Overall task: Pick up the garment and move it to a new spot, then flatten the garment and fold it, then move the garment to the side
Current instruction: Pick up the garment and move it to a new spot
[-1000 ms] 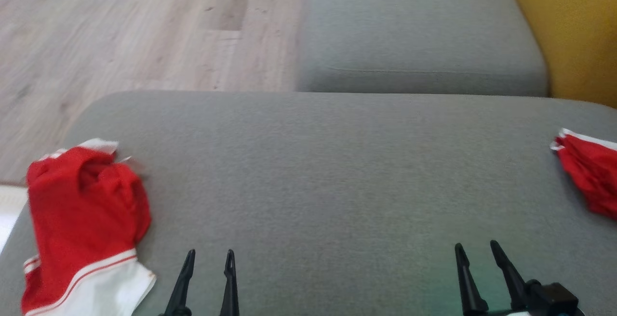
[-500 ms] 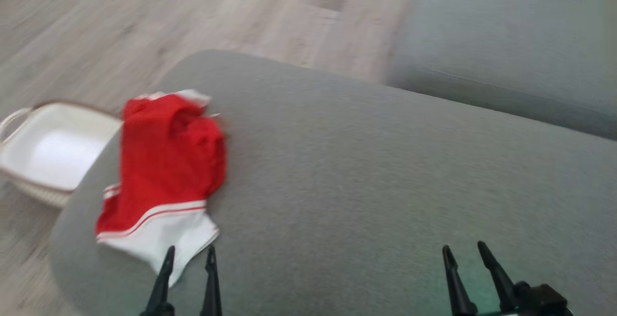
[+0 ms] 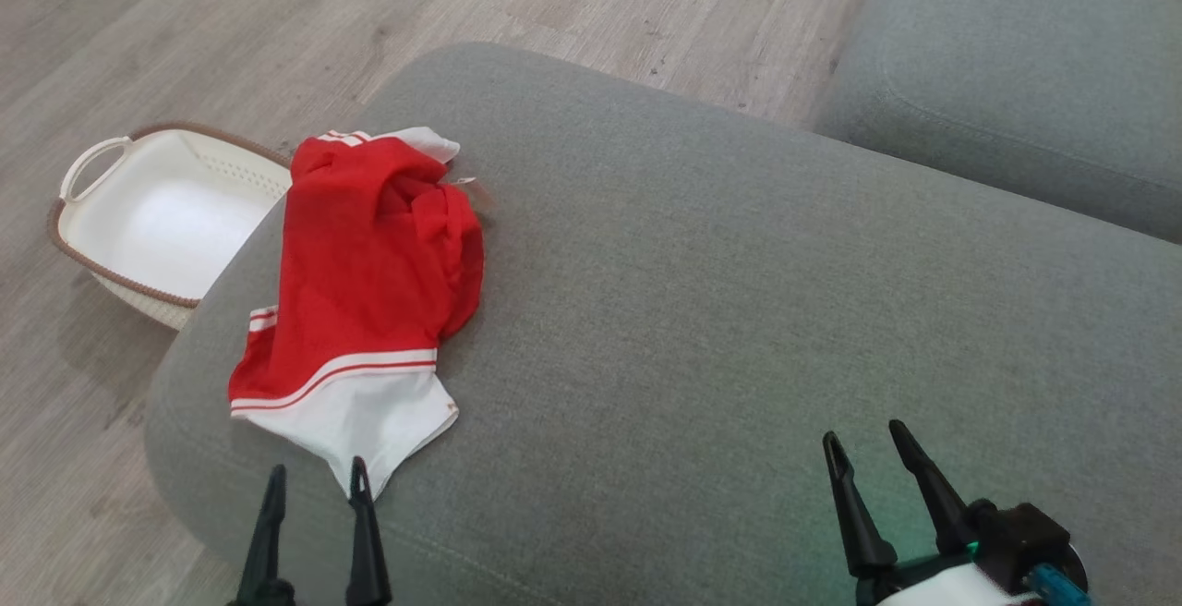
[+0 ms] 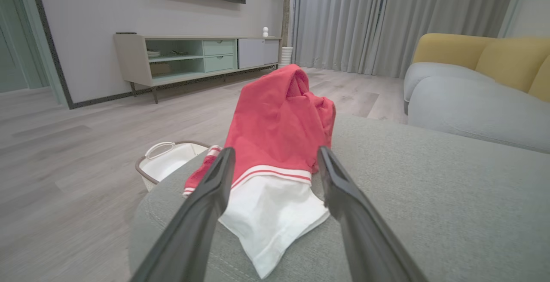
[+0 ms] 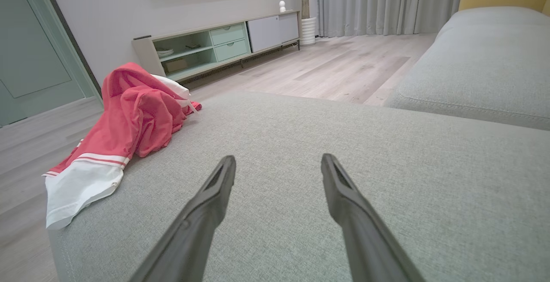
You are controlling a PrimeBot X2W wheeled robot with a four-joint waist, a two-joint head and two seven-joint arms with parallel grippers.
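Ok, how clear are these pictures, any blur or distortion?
Head view: sharp, evenly lit; the laundry basket throws a soft shadow on the floor. Left wrist view: wide-angle stretch, red and white garment crisp. Right wrist view: same stretch, no glare.

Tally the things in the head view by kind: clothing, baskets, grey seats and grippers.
Garment: 1
Basket: 1
Grey seats: 2, ottoman and sofa seat
Grippers: 2, left gripper and right gripper, both open
Total: 6
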